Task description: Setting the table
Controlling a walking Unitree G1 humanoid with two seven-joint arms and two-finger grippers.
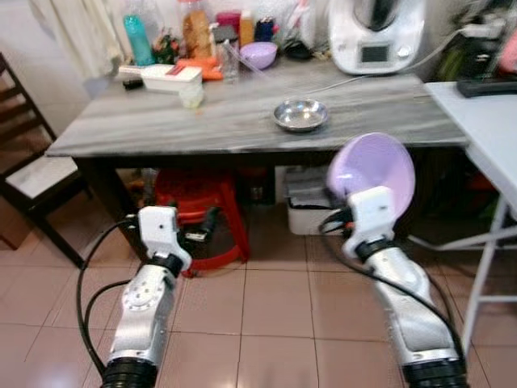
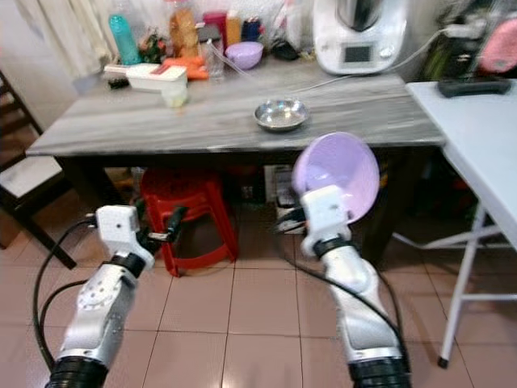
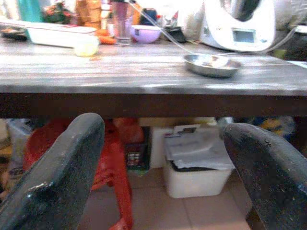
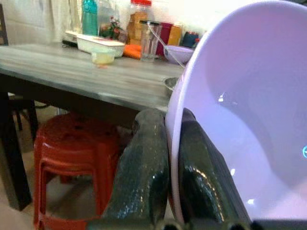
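Lilac plastic bowl (image 1: pixel 373 171) sits in my right gripper (image 4: pixel 173 158), centre-right of the head frame, in front of and above the bench (image 1: pixel 242 121) edge. Jaws are clenched on the bowl's rim, one finger inside the wall, one outside, so the bowl stands on edge with its hollow facing the camera. I judge the rim pinch was chosen because the bowl is too wide to span; it leaves the bowl tilted, so it will need levelling before it goes down.

Left gripper (image 1: pixel 196 233) is lower left of the frame, in front of the red stool (image 1: pixel 198 212) under the bench. Jaws released, wide apart, nothing between them; its wrist camera looks straight at the bench edge and a white bin (image 3: pixel 194 163) below. I read it as idle, kept low and out of the way.

On the bench: steel bowl (image 1: pixel 300 114) near the front edge, centre frame, with bare grey top around it. Upper part of the frame is crowded: second lilac bowl (image 1: pixel 258 54), white tray (image 1: pixel 161 76), bottles and jars, a white kitchen machine (image 1: pixel 376 32).

Judgement: carry phase, bowl not yet placed. The arm is already above bench height. Risk: thin rim slipping as the bowl is rotated flat.
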